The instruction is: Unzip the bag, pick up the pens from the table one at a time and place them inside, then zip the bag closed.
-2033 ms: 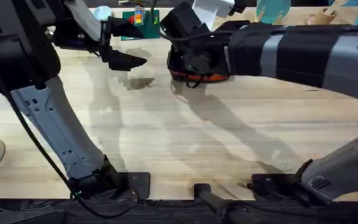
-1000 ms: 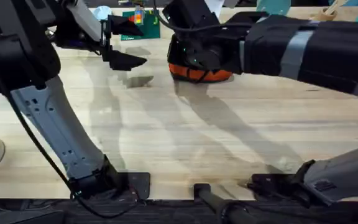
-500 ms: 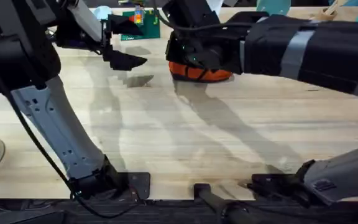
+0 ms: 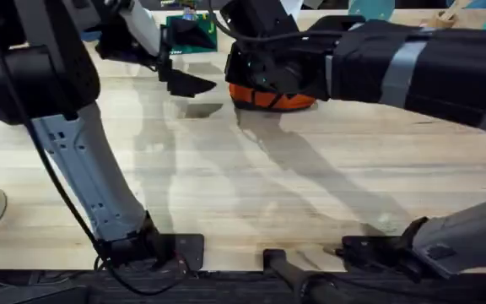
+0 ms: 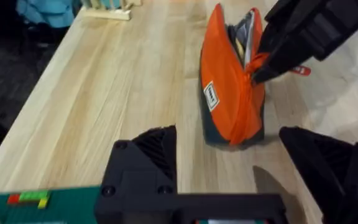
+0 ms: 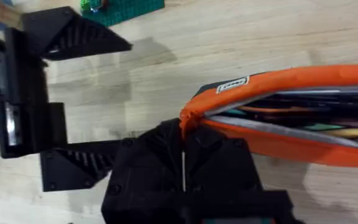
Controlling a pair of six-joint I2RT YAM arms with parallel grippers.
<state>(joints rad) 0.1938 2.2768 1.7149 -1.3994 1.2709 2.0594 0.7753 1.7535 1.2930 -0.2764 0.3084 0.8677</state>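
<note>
The bag (image 4: 272,97) is seen lying on the table (image 4: 251,186) at its far side, about midway across, with its zipper open along the top. In the left wrist view the bag (image 5: 232,93) is shown standing on its dark bottom strip, the orange sides parted, and a small white label is visible on its side. In the right wrist view the bag (image 6: 291,112) is gaping, and slim stick-like items are seen inside it; whether these are the pens cannot be told.

The right gripper (image 6: 183,165) is closed on the end of the bag, its black fingers pressed together with the orange fabric at the zipper end pinched between them. From overhead, the right gripper (image 4: 260,72) is placed directly over the bag, the arm reaching across from the right.

The left gripper (image 4: 184,78) is held just to the left of the bag, apart from it, with its jaws spread wide and nothing between them. In the left wrist view its fingers (image 5: 148,155) are seen well separated, with the bag beyond them.

A green block plate (image 4: 188,32) lies beyond the left gripper, left of the bag.
</note>
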